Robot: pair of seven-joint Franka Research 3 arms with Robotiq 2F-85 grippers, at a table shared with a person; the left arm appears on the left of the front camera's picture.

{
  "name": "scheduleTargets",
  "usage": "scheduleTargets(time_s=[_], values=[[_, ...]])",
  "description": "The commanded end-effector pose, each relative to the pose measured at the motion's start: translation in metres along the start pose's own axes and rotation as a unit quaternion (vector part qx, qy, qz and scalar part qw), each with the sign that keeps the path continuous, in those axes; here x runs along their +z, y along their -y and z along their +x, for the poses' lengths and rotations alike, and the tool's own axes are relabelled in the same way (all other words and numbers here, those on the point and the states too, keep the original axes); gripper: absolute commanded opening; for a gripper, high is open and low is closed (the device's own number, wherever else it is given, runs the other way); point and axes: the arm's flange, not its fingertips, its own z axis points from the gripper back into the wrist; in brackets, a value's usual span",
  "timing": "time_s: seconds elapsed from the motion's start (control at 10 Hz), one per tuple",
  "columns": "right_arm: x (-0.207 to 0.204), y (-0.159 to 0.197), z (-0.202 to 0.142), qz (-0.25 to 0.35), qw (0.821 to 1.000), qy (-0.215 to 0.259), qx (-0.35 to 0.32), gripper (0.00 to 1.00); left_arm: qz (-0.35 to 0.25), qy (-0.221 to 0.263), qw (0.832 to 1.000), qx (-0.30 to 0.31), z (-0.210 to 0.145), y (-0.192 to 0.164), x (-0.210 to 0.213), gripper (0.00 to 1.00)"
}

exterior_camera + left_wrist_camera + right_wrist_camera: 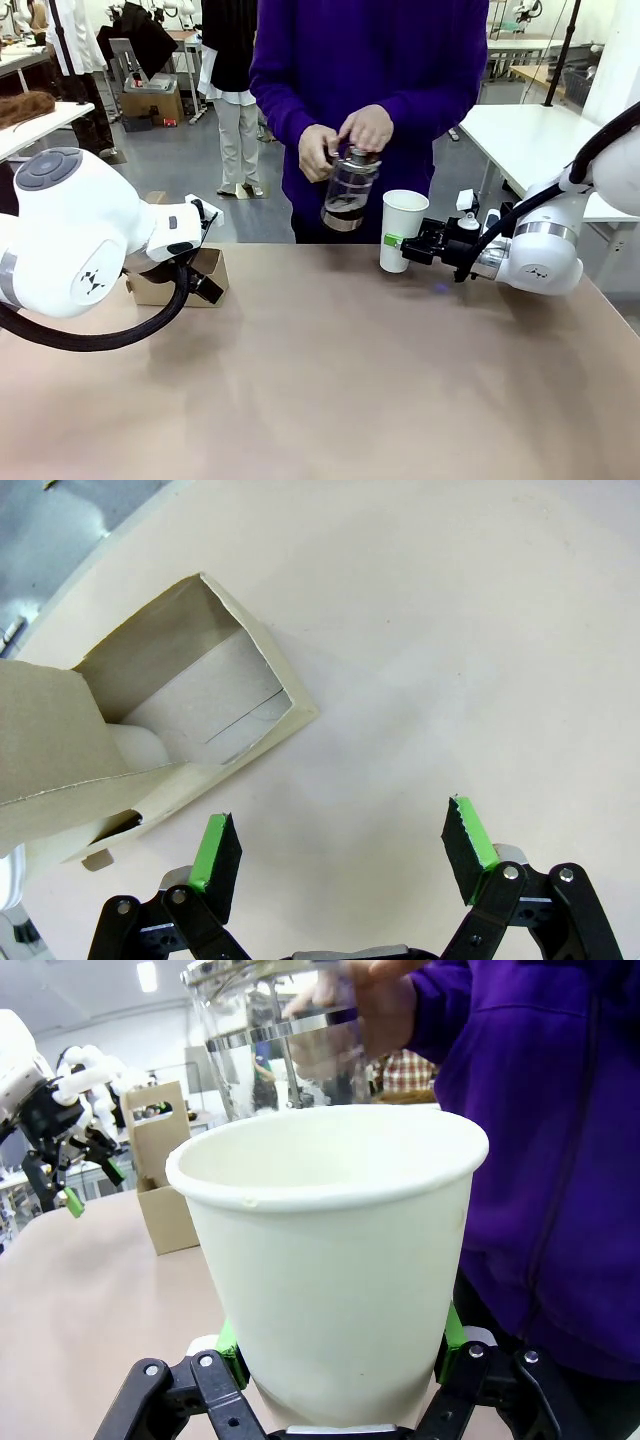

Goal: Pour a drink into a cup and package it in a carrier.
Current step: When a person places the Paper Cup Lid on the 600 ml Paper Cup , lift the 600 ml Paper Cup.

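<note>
A person in a purple top holds the clear glass carafe with both hands, tilted just left of the cup; dark drink sits low in it. The white paper cup stands upright with no lid, and my right gripper is shut on its lower body. From the right wrist, the cup is close up between the green pads, with the carafe above its rim. The brown cardboard carrier sits at the table's left, partly behind my left arm. My left gripper hangs open beside the carrier.
The tan table has free room across its middle and front. My left arm's bulky white body covers the left edge. White tables and other people stand beyond the far side.
</note>
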Motion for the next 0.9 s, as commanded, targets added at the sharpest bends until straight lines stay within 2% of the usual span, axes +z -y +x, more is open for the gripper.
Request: scheduleTargets(time_s=[0.0, 0.8], values=[[0.0, -0.0027, 0.0057, 0.0, 1.0, 0.003, 0.002, 0.8, -0.001, 0.001, 1.0, 0.0, 0.0001, 0.0001, 0.0004, 1.0], [0.0, -0.0027, 0.0057, 0.0, 1.0, 0.003, 0.002, 0.8, -0.001, 0.001, 1.0, 0.0, 0.0001, 0.0001, 0.0004, 1.0]])
